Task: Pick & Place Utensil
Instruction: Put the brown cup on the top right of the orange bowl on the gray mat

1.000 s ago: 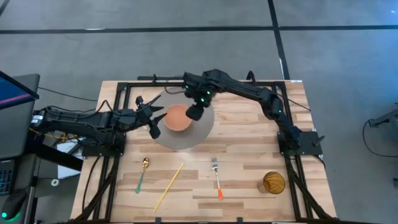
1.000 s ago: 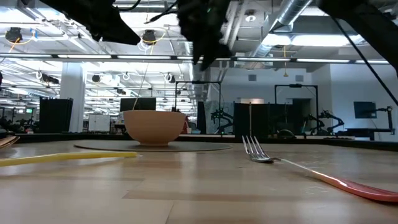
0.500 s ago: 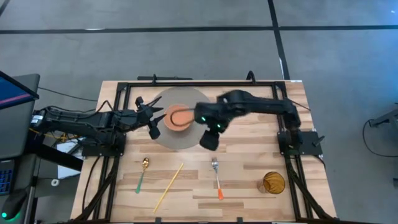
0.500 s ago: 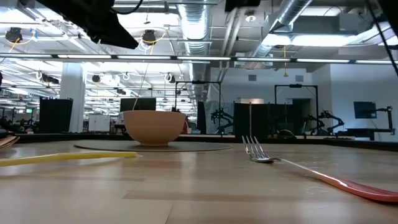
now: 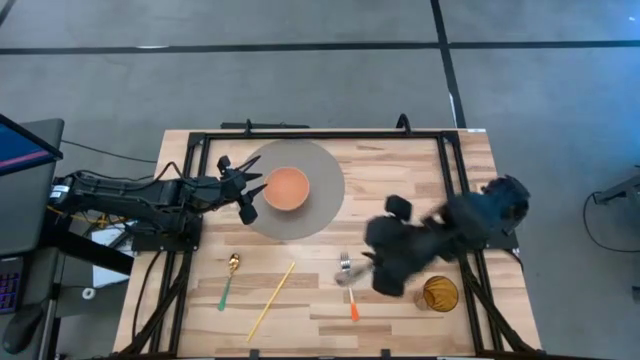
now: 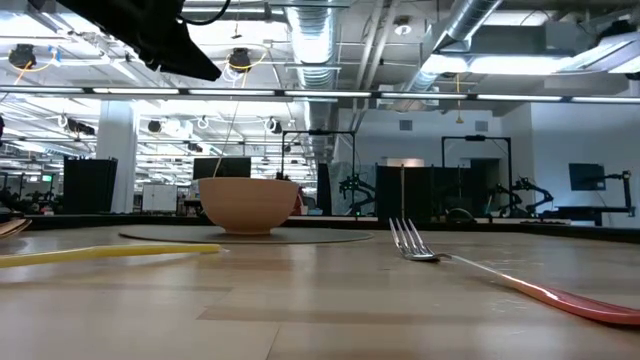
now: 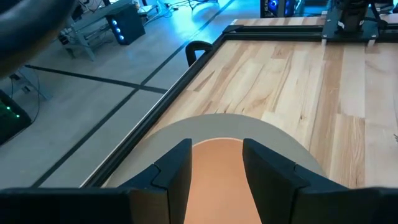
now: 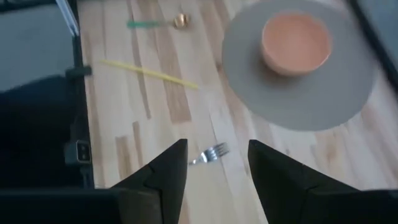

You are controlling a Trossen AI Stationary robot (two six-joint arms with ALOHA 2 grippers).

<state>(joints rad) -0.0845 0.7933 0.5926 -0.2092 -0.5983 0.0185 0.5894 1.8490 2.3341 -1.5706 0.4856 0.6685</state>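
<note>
A metal fork [image 5: 347,268] with an orange handle [image 5: 353,312] lies flat on the wooden table near its near edge; it also shows in the low view [image 6: 420,246]. My right gripper [image 5: 385,272] hangs open above the table just right of the fork, blurred. In its wrist view the fork's tines [image 8: 209,153] show below, between the open fingers. An orange bowl [image 5: 287,187] stands on a round grey mat [image 5: 325,205]. My left gripper [image 5: 248,195] waits open at the bowl's left side, with the bowl [image 7: 217,177] ahead of its fingers.
A spoon with a green handle [image 5: 229,281] and a yellow chopstick [image 5: 270,300] lie left of the fork. An amber cup [image 5: 438,293] stands near the near right corner, close to the right arm. A black frame [image 5: 330,133] borders the table.
My right arm has swung fast from over the bowl toward the table's near right, passing the mat's near edge, and its gripper now hangs by the fork. The bowl, mat and utensils have stayed in place.
</note>
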